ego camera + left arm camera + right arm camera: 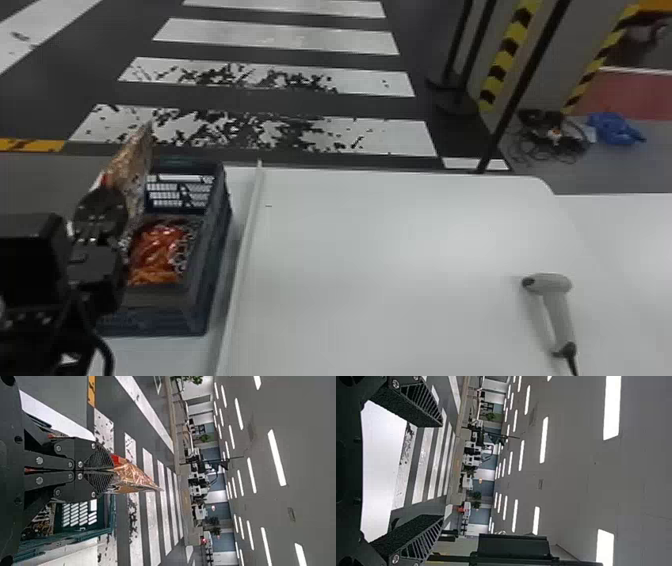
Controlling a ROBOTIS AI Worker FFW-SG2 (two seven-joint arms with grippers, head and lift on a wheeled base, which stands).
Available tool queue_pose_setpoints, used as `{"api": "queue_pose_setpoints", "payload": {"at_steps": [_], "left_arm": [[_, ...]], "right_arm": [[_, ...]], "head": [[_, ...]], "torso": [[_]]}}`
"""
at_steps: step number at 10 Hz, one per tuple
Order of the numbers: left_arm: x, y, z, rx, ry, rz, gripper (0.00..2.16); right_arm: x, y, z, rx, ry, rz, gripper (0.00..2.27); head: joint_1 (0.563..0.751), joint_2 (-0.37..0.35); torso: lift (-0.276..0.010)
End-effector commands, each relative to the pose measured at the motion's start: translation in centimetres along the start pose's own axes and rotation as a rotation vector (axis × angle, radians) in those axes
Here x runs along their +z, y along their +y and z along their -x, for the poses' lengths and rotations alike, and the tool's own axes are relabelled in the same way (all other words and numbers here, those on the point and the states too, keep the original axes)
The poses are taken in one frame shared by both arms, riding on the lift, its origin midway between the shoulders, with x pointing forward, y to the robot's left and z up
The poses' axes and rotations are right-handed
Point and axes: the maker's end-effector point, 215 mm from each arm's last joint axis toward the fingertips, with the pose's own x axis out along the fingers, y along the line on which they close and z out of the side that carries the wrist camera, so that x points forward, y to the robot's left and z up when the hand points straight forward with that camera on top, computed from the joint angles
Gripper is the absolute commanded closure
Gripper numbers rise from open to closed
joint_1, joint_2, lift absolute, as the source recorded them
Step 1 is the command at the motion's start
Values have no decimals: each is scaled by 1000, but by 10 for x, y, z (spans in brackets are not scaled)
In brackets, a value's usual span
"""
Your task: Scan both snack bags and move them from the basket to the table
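My left gripper (102,212) is over the left side of the blue basket (220,240), gripping a snack bag (132,167) that stands up above the rim. In the left wrist view, the left gripper (97,470) has its fingers closed on the orange-brown snack bag (132,475). A second bag, with red and orange print (159,250), lies inside the basket. The scanner (557,305) rests on the right part of the white table (400,240). In the right wrist view, the right gripper (441,471) is open with nothing between its widely parted fingers.
A raised white edge (240,265) runs along the table just right of the basket. The scanner's cable (571,362) trails off toward the near edge. A thin black pole (520,85) rises behind the table, and striped floor lies beyond.
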Motion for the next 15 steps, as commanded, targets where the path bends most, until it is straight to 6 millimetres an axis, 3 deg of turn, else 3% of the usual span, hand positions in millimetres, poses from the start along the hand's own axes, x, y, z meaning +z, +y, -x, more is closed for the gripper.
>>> {"api": "queue_pose_setpoints", "payload": {"at_steps": [1, 4, 7, 9, 11, 15], "left_arm": [[14, -5, 3, -10, -24, 2, 1922], [39, -22, 11, -48, -52, -3, 1922], [48, -70, 14, -143, -66, -15, 1922], [50, -93, 14, -187, -63, -30, 1922], [56, -102, 14, -199, -77, -50, 1922], [52, -131, 18, -263, -78, -83, 1919]], "right_arm": [[0, 0, 0, 0, -2, -1, 107], [2, 1, -1, 2, -6, 0, 107], [4, 3, -2, -1, -11, -5, 107], [3, 3, -1, -3, -9, -4, 107], [3, 3, -1, -5, -9, -4, 107], [3, 5, 0, -4, -7, -1, 107]], "head": [[695, -104], [695, -136], [695, -190], [695, -240], [695, -276], [695, -307]], "torso": [[-98], [-98], [-98], [-98], [-98], [-98]]}}
